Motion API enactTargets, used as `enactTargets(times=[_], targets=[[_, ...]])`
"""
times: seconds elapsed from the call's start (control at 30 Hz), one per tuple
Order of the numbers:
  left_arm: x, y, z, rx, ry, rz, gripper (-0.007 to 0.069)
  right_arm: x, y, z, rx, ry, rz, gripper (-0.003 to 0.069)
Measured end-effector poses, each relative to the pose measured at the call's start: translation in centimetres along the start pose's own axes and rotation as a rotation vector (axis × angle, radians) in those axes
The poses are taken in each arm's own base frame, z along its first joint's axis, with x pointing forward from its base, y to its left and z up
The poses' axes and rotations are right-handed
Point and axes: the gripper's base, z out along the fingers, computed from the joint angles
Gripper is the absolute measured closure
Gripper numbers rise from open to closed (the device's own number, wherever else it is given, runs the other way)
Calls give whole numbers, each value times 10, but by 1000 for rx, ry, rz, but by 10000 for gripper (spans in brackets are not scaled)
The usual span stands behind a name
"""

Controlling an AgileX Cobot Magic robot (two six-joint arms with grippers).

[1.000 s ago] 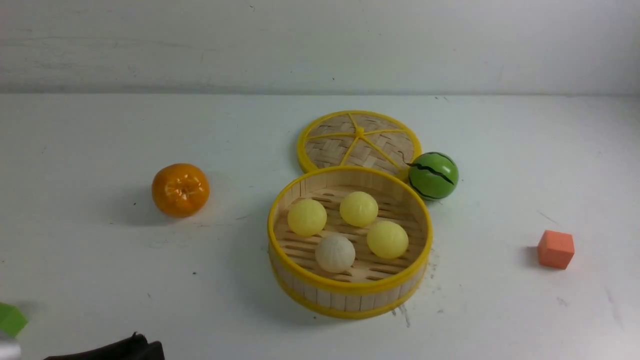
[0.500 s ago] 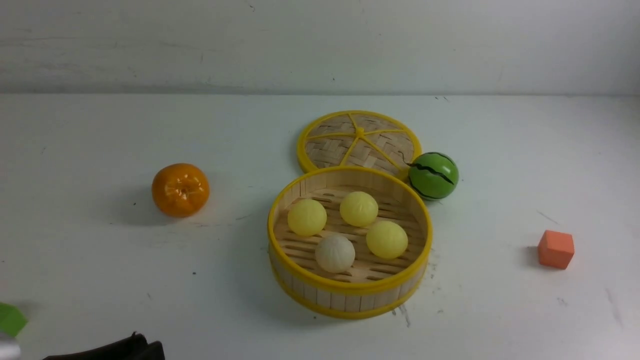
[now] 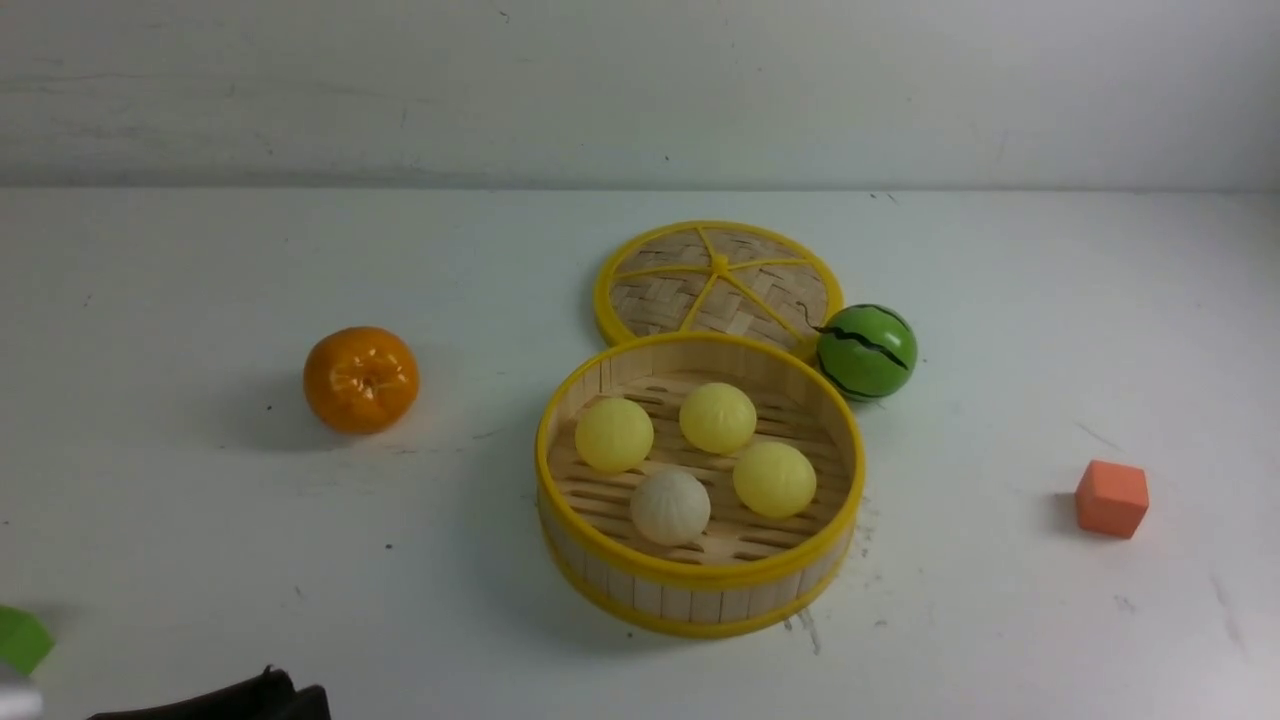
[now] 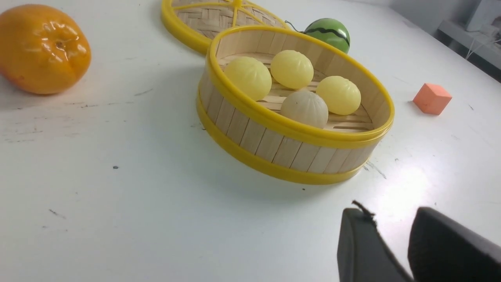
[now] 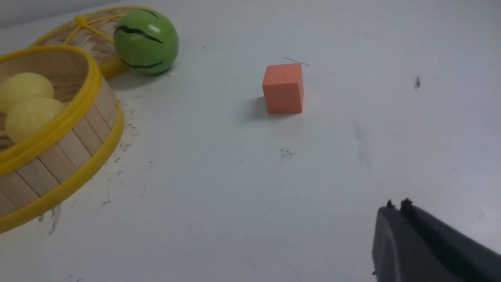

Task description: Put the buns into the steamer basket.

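At the far left of the front view sits one green block [image 3: 22,640], partly cut off by the edge. Next comes my left gripper [image 4: 387,213], its two fingertips parted with nothing between them. Farther back I see one glossy orange fruit [image 3: 361,380]. In the middle stands my one steamer basket [image 3: 700,575], upright on the table [image 3: 420,600], and inside it I count four buns: three pale yellow, [image 3: 614,435] [image 3: 718,418] [image 3: 775,480], and one off-white [image 3: 670,508], all on the slatted floor. Behind the basket lies one woven lid [image 3: 660,297]. One green striped ball [image 3: 867,352] rests just beside the two. Well apart, farther right, is one orange-red cube [image 3: 1112,499]. My right gripper [image 5: 397,207] is clenched, its tips together, grasping nothing.
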Motion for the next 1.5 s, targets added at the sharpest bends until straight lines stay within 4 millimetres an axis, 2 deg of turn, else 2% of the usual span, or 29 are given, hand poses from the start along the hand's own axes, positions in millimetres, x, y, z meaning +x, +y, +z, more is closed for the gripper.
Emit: enactTargets(times=[0.4,0.73,1.2,1.33,1.43,1.5], targets=[[0,0,0,0,3,0,419,0,0,0,0,2,3,657],[0,0,0,0,2,128,408,0,0,0,0,2,4,645],[-3,0,-2,3,-35,111,407,0,0,0,0,2,4,629],[-8,2,-7,-23,-87,109,407,0,0,0,0,2,4,628],[-18,12,-22,-132,-232,56,412,0,0,0,0,4,5,627],[-22,17,-31,-196,-298,36,442,0,0,0,0,4,5,625]])
